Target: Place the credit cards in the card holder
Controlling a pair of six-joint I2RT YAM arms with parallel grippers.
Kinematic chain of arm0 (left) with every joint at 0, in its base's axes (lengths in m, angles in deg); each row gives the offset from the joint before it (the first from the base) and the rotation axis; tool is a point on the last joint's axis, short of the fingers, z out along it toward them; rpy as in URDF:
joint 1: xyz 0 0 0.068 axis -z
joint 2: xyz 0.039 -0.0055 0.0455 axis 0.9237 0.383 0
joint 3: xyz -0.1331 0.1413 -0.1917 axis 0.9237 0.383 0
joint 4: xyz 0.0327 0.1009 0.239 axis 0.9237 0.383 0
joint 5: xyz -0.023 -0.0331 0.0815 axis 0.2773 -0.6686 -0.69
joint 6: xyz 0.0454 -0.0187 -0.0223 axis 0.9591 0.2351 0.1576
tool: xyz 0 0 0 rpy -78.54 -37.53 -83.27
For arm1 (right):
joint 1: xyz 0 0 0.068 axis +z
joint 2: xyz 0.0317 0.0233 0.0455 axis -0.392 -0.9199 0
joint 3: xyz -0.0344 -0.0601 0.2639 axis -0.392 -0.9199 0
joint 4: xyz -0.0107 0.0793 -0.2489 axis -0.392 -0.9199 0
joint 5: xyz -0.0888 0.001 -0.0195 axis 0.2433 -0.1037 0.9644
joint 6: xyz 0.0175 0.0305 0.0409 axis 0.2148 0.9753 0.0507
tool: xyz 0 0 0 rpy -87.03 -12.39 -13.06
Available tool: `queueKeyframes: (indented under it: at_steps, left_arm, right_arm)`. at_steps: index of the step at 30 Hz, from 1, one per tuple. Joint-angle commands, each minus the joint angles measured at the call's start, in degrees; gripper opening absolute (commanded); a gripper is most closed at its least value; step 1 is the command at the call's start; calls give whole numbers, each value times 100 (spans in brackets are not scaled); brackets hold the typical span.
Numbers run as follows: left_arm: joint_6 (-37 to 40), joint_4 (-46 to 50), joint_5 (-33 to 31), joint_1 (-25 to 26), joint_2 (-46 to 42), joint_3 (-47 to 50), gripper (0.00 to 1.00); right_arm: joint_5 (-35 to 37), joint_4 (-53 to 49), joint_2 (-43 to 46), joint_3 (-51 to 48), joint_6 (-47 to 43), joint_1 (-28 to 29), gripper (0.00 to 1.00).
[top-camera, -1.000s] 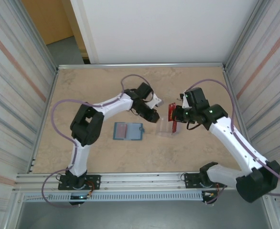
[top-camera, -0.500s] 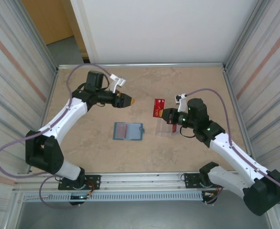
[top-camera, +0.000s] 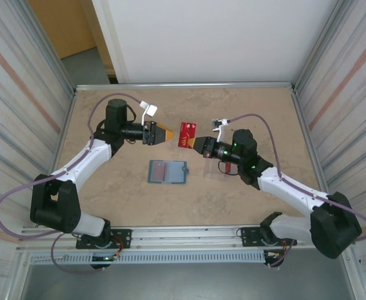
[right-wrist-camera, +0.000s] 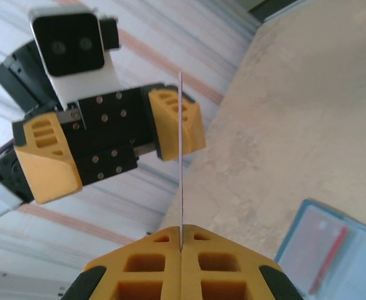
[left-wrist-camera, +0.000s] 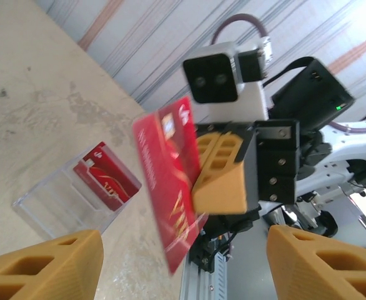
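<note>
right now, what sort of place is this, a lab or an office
Most likely a robotics lab test cell: left arm and right arm bolted to an aluminium rail, striped panel walls boxing in the tabletop, plus a red credit card prop.

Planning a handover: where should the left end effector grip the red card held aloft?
Its free end, opposite the right end effector. The red card points its thin edge toward the open left end effector, so come in from that side and close on the flat faces.
</note>
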Motion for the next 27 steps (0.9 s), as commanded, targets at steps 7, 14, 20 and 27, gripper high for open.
queueKeyframes:
  at_steps: [7, 14, 20, 27]
  left_arm:
    - [106, -264, 296, -42, -179, 238, 64]
    - [39, -306, 324, -29, -195, 261, 34]
    - [-132, -395, 423, -4, -212, 220, 13]
    - [171, -97, 489, -97, -286, 181, 0]
  right_arm:
    - [-344, 780, -271, 280, 129, 297, 0]
    - [-336, 640, -270, 331, 72, 284, 0]
    - [-409, 643, -351, 420, 110, 284, 0]
    - [-298, -64, 15, 402, -171, 151, 25]
